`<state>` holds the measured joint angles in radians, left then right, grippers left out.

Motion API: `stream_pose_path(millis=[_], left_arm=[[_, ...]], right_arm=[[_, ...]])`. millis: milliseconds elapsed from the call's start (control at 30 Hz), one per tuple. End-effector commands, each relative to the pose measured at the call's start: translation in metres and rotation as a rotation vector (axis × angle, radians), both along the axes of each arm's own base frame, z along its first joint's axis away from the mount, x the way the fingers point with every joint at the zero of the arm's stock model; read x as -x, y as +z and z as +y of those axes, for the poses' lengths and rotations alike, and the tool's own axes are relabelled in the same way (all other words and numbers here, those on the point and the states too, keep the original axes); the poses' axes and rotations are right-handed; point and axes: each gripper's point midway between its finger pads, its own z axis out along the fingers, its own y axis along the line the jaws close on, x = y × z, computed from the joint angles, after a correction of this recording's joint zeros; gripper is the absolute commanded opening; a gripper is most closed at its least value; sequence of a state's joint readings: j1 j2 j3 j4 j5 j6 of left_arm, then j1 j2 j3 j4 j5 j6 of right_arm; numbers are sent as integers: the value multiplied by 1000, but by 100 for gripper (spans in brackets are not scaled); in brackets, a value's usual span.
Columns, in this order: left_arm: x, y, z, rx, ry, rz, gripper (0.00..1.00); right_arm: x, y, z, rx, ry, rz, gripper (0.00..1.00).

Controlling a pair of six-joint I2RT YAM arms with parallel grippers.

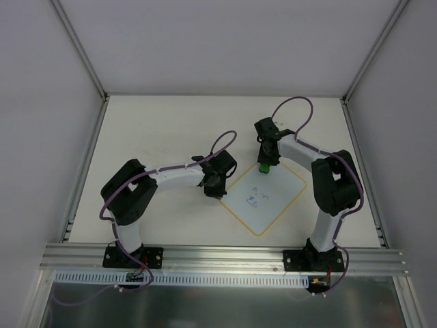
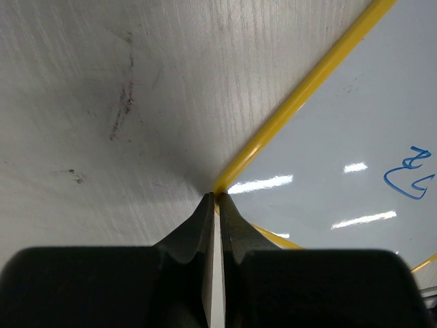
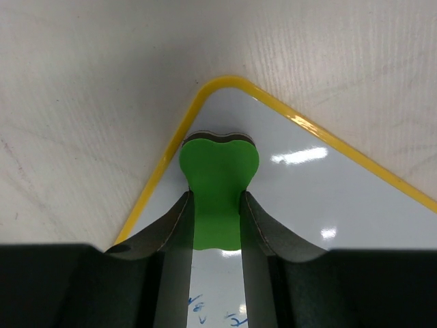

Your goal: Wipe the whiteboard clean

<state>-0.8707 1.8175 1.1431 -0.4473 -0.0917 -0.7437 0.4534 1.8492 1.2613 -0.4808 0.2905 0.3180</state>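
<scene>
The whiteboard (image 1: 276, 188), white with a yellow rim, lies turned like a diamond on the table. Blue handwritten marks (image 1: 256, 198) sit near its middle. My right gripper (image 1: 264, 162) is shut on the green eraser (image 1: 263, 168) and holds it on the board just inside the far corner. In the right wrist view the eraser (image 3: 218, 171) sits between the fingers (image 3: 179, 225) on the board (image 3: 328, 198), with the marks (image 3: 198, 302) nearer me. My left gripper (image 1: 217, 187) is shut, its tips (image 2: 217, 198) at the board's left corner rim (image 2: 300, 96). Marks (image 2: 410, 174) show at the right.
The pale tabletop (image 1: 157, 130) carries faint dark scuffs (image 2: 123, 106) left of the board. White walls with metal posts (image 1: 78, 48) enclose the back and sides. An aluminium rail (image 1: 225, 256) runs along the near edge under both arm bases.
</scene>
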Motion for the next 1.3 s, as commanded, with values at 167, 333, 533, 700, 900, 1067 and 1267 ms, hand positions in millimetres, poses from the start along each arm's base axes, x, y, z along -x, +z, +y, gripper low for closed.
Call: stream_pose_path(millis=[167, 333, 533, 700, 900, 1067, 1267], left_arm=[[7, -23, 32, -157, 2, 42, 0], [5, -21, 28, -150, 2, 38, 0], [1, -19, 32, -146, 24, 35, 0], [-3, -18, 36, -146, 39, 31, 0], [-3, -18, 42, -150, 51, 32, 0], [-4, -18, 41, -150, 49, 31, 0], [-7, -16, 37, -142, 49, 28, 0]], right_arm=[[40, -27, 31, -98, 39, 94, 0], [86, -43, 55, -105, 76, 161, 0], [110, -31, 60, -124, 71, 135, 0], [100, -18, 16, -74, -22, 53, 0], [94, -16, -41, -41, -146, 33, 1], [102, -22, -48, -54, -153, 63, 0], [120, -22, 4, -104, -32, 86, 0]])
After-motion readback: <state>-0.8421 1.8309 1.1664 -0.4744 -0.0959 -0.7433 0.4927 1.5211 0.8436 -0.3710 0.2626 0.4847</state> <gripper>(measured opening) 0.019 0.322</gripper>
